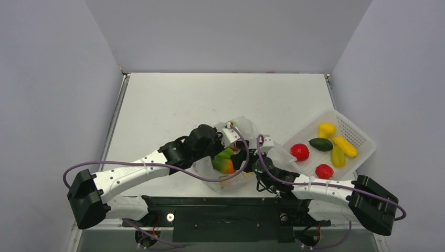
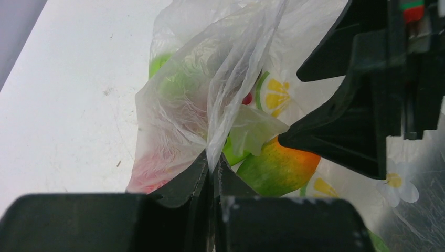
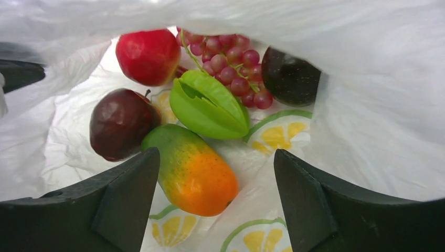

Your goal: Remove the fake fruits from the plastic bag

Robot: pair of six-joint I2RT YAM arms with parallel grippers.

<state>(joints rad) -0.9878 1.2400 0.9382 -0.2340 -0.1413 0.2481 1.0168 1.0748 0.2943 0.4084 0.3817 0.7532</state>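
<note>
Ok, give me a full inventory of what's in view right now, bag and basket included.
plastic bag: one, clear with citrus print, table centre
mango: one, green-orange, in bag
starfruit: one, lime green, in bag
red apple: one, in bag
maroon apple: one, in bag
grape bunch: one, red, in bag
dark fruit: one, near-black, in bag
basket: one, white perforated, table right
red fruits: two, in basket
yellow fruits: three, in basket
dark green fruit: one, in basket
table: one, white
left gripper: shut on bag film
right gripper: open, inside bag, over mango
</note>
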